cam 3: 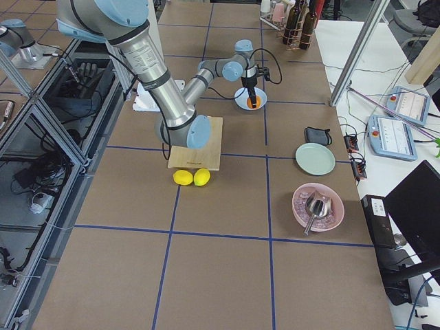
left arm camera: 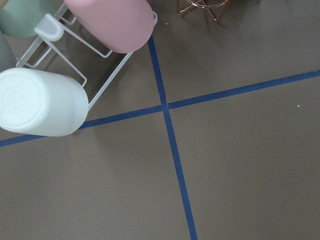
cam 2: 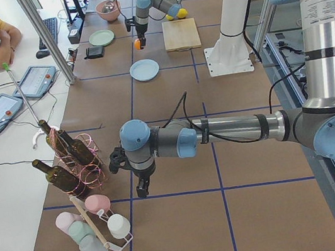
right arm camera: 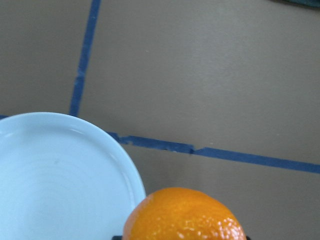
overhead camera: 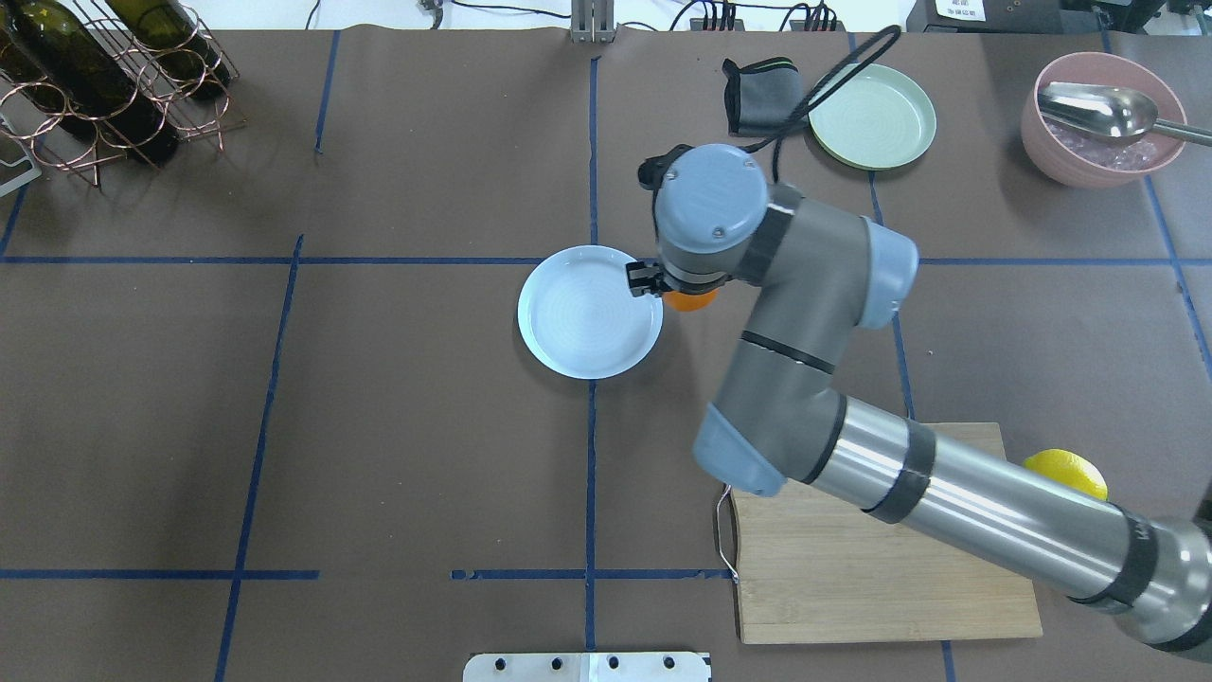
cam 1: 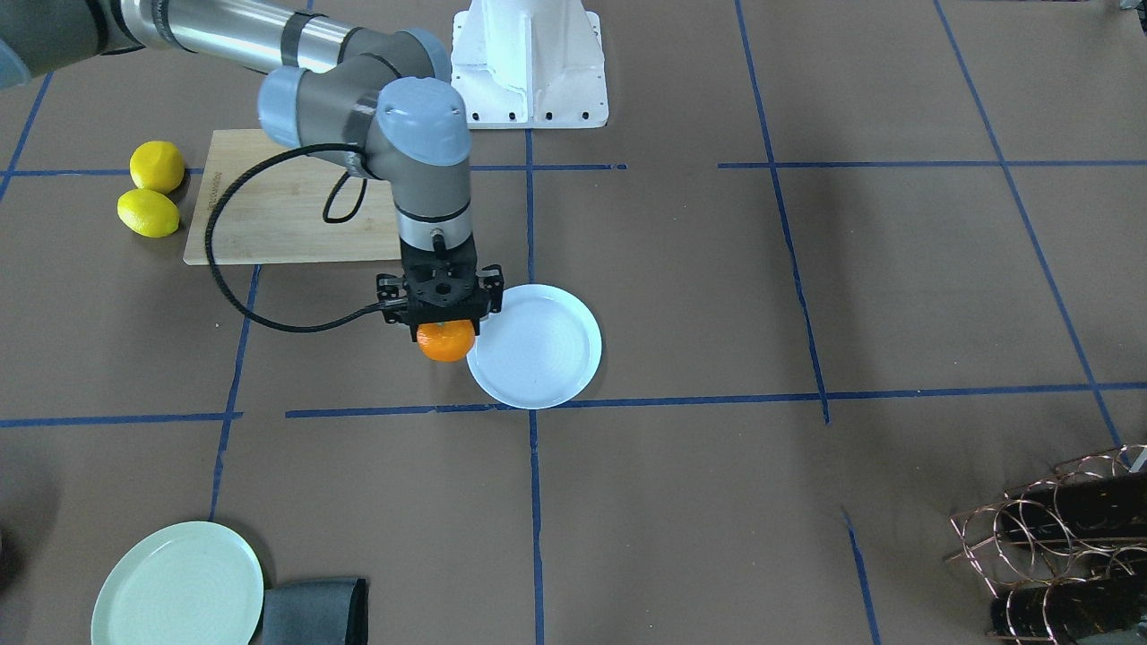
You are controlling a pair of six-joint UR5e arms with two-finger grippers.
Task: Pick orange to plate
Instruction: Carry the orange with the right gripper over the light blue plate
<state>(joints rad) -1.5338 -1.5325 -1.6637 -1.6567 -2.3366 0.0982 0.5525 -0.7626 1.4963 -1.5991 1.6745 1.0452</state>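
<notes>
**Orange in the air, right beside the plate**

The right arm's black two-finger gripper [cam 1: 445, 324] is pinching the small, round, bright-orange fruit [cam 1: 445, 342] from above. The orange hangs just over the brown table [cam 1: 717, 269], near its middle. It is right beside the rim of the round, pale blue-white plate [cam 1: 547, 349], on the side nearer the robot's right arm. The plate has nothing on it.

The orange looks like it will be light and a little soft. Its skin is bumpy, so the fingers should not slip much. Too hard a squeeze could squash it. The best place to hold it is at its fat middle, one finger on each side, as it seems to be held now. It is round, so it may roll when let go. The plate's raised rim should stop it if it is put down low and near the middle.

The skin is shiny with tiny dimples, and no stem shows from here.

The left arm's gripper [cam 2: 141, 192] hangs far off near the table's other end. I cannot tell if it is spread or pressed together.
</notes>
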